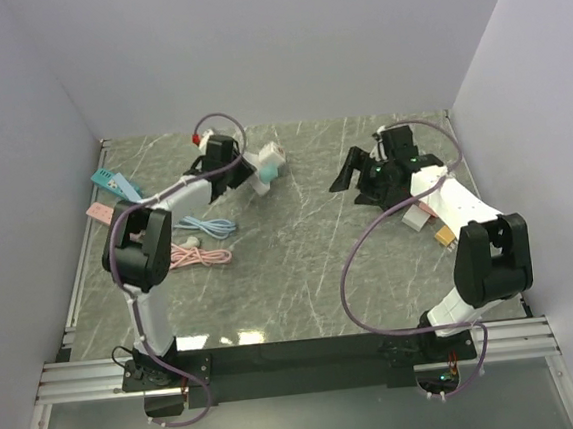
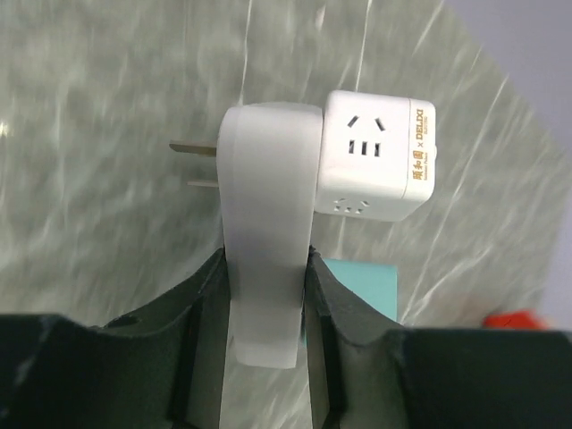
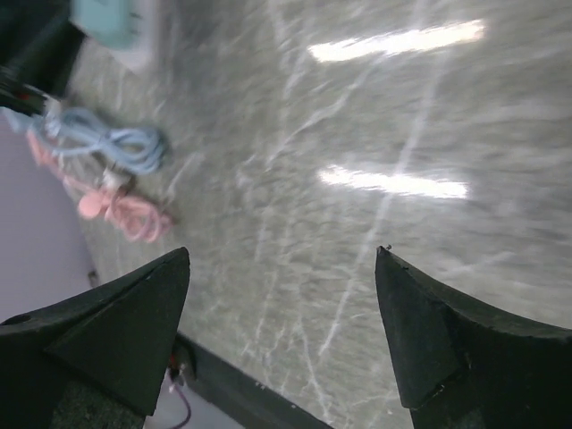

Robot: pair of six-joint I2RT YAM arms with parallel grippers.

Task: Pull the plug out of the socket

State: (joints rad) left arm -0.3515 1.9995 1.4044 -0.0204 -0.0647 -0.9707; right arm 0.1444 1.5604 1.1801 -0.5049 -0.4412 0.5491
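Note:
A white flat plug body [image 2: 268, 214] has two metal prongs [image 2: 192, 150] sticking out bare to its left. A white cube socket [image 2: 375, 156] sits tight against its right side. My left gripper [image 2: 265, 268] is shut on the plug body's lower end, one finger on each side. In the top view this gripper [image 1: 241, 181] is at the back left with the cube [image 1: 270, 159] just beyond it. My right gripper [image 1: 358, 175] hovers open and empty over the table's back right, its fingertips [image 3: 393, 268] wide apart, well away from the plug and socket.
A teal box [image 2: 362, 286] sits against the plug's right side, below the cube. A teal power strip [image 1: 111, 182] and a pink item [image 1: 99, 211] lie at the far left. Blue [image 1: 207, 226] and pink [image 1: 200, 255] cables lie coiled left of centre. Small adapters [image 1: 428, 222] lie beside the right arm.

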